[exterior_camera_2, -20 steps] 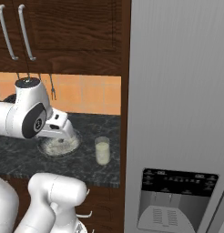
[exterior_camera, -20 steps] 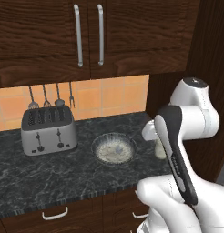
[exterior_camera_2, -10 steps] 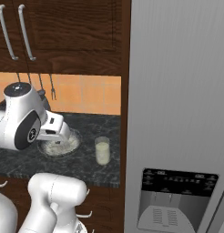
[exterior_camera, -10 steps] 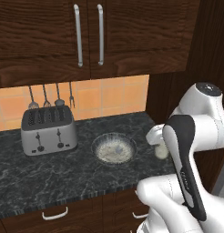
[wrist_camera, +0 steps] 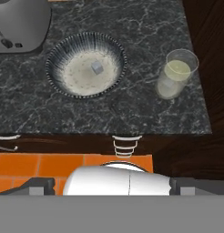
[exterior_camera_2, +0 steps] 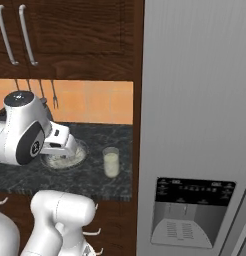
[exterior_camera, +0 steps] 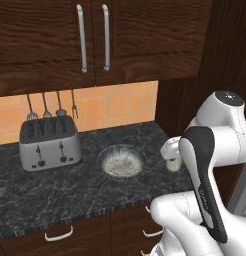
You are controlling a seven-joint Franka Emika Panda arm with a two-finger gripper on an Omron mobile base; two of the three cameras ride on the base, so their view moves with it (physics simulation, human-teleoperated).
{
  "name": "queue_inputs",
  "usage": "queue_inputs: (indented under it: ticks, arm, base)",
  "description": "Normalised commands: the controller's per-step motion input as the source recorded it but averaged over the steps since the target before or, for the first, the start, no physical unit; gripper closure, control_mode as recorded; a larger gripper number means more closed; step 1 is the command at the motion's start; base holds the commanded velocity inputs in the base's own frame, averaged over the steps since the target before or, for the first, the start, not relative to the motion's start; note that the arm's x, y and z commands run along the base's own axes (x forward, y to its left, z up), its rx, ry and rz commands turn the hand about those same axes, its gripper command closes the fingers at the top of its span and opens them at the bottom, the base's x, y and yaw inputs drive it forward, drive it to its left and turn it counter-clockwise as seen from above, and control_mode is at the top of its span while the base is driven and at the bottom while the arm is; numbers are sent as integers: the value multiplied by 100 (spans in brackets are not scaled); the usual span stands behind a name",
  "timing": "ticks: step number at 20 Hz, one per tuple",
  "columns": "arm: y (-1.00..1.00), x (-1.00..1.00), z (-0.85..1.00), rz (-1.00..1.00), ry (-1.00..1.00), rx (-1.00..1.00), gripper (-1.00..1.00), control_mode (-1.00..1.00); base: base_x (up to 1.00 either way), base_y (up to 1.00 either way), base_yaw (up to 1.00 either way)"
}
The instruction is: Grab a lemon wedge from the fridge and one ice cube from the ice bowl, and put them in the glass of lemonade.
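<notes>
Things you can only see part of

The white arm covers most of the glass of lemonade in the left base view, and part of the ice bowl in the right base view. The fridge runs off the top, right and bottom edges. The toaster is cut off at the hand view's top left corner

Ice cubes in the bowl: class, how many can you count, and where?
1. A single ice cube lies near the middle of the ice bowl, left of the glass of lemonade in the hand view.
</notes>
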Motion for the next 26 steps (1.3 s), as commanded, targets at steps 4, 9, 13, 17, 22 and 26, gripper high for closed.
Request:
queue_inputs:
  ticks: [4, 9, 13, 17, 22, 26]
  arm:
    - [0, 0, 0, 0, 0, 0, -100, 100]
    - [0, 0, 0, 0, 0, 0, -100, 100]
    - [0, 0, 0, 0, 0, 0, -100, 100]
    - [0, 0, 0, 0, 0, 0, -100, 100]
    - [0, 0, 0, 0, 0, 0, -100, 100]
    - [0, 0, 0, 0, 0, 0, -100, 100]
  base:
    - [-38, -63, -16]
    - [-45, 57, -10]
    - [-67, 48, -16]
    - [-83, -63, -43]
    - [-2, -99, -53]
    - [13, -100, -13]
